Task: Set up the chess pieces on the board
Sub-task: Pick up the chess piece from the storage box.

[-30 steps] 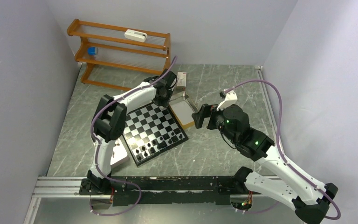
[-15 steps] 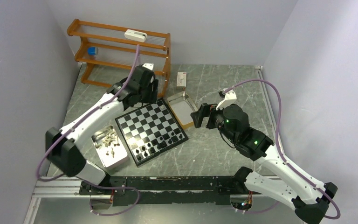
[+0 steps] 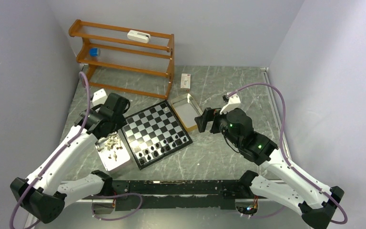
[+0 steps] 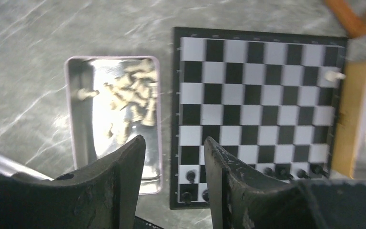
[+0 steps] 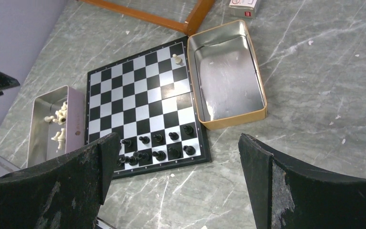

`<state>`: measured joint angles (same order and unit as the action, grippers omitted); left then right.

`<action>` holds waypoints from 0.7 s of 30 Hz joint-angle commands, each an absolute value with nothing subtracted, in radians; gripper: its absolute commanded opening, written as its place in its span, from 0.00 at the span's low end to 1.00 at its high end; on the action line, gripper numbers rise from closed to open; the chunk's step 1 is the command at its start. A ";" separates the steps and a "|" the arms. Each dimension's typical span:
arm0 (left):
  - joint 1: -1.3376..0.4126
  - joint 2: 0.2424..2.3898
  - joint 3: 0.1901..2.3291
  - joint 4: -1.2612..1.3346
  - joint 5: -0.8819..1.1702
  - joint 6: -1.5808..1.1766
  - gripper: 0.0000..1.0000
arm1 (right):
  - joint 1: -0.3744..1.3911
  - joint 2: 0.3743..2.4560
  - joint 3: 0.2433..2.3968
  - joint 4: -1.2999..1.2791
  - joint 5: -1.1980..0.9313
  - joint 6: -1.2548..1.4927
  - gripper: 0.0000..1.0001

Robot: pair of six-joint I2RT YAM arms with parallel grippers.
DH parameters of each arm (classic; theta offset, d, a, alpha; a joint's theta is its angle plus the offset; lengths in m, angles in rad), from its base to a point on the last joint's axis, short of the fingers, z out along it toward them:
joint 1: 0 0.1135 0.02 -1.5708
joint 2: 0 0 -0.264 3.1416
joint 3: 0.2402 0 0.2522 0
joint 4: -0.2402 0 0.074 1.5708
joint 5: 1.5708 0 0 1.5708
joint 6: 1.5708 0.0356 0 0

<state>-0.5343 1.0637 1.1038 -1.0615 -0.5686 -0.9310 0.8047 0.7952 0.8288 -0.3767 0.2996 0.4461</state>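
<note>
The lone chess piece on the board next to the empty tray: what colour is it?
Cream-white. The piece shows best in the right wrist view.

Table looked like grey veined stone, smooth with a dull sheen. The board was glossy, its pale checks silvery. Left tray was shiny bare metal inside, with a pink outer wall. The other tin showed brushed metal inside and a gold-lacquered wall. The cream chess pieces looked like matt plastic. Rack was varnished wood. My right gripper had matt black fingers, scuffed and rough.
</note>
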 commanded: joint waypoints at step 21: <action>-0.095 1.216 0.709 -0.882 -0.244 -0.864 0.36 | 0.811 0.750 0.825 -0.387 0.362 0.426 1.00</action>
<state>-0.1059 1.2049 0.7197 -0.9535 -0.3115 -0.8856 0.8047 0.7650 0.8280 -0.3767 0.3248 0.4404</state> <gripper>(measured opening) 0.380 0.997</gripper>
